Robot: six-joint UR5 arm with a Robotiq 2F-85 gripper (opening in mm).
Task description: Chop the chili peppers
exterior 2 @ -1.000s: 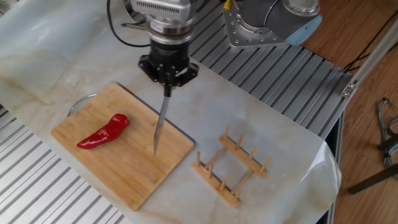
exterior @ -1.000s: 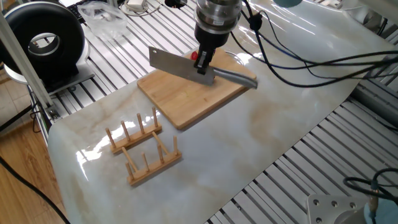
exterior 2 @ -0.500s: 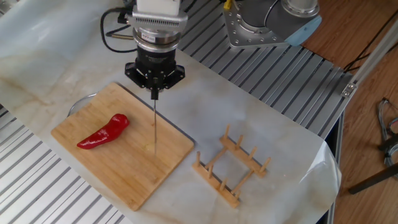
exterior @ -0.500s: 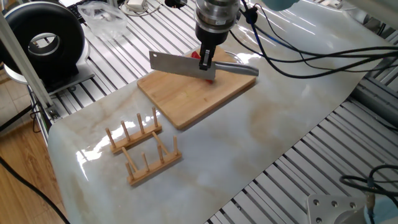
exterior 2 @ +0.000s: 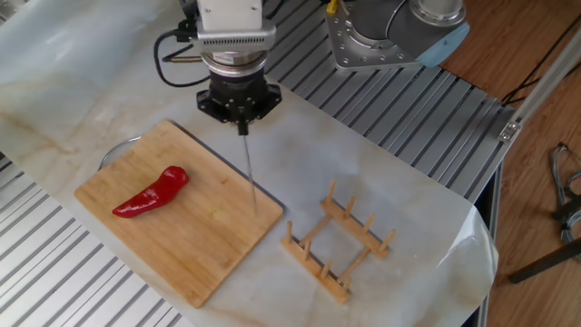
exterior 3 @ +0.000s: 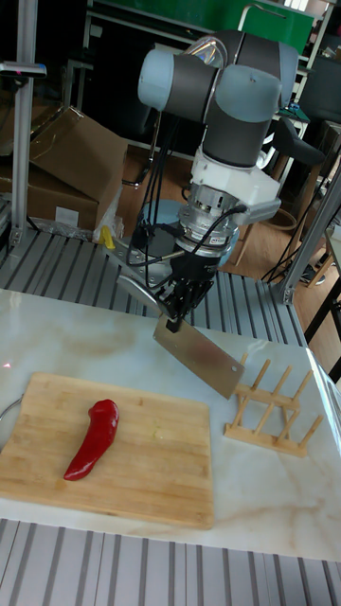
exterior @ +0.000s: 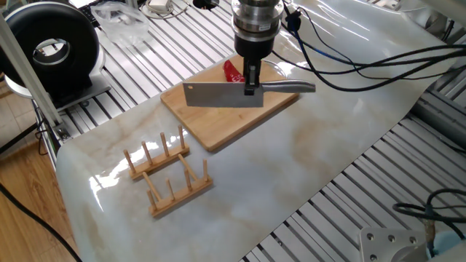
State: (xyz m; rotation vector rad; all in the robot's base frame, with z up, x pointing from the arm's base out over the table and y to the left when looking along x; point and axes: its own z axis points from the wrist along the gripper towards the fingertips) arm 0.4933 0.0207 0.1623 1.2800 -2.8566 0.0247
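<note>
A whole glossy red chili pepper [exterior 2: 150, 193] [exterior 3: 92, 439] lies on the left part of a bamboo cutting board [exterior 2: 182, 250] [exterior 3: 152, 464]. In one fixed view only its tip [exterior: 231, 71] shows behind the blade. My gripper [exterior: 251, 86] [exterior 2: 241, 123] [exterior 3: 175, 320] is shut on the blade of a steel cleaver [exterior: 222, 95] [exterior 3: 201, 358]. The cleaver hangs in the air over the board's end nearest the rack, well apart from the chili. In the other fixed view the blade [exterior 2: 249, 177] appears edge-on as a thin line.
A wooden peg rack [exterior: 167, 175] [exterior 2: 340, 241] [exterior 3: 279, 407] stands on the marble sheet beside the board. A black round device [exterior: 51, 47] sits at the far left corner. Cables [exterior: 364, 69] trail from the arm. Slatted metal surrounds the sheet.
The gripper turned the cleaver about its wrist and carried it from over the board's middle toward the rack-side edge. The chili stayed where it was.
</note>
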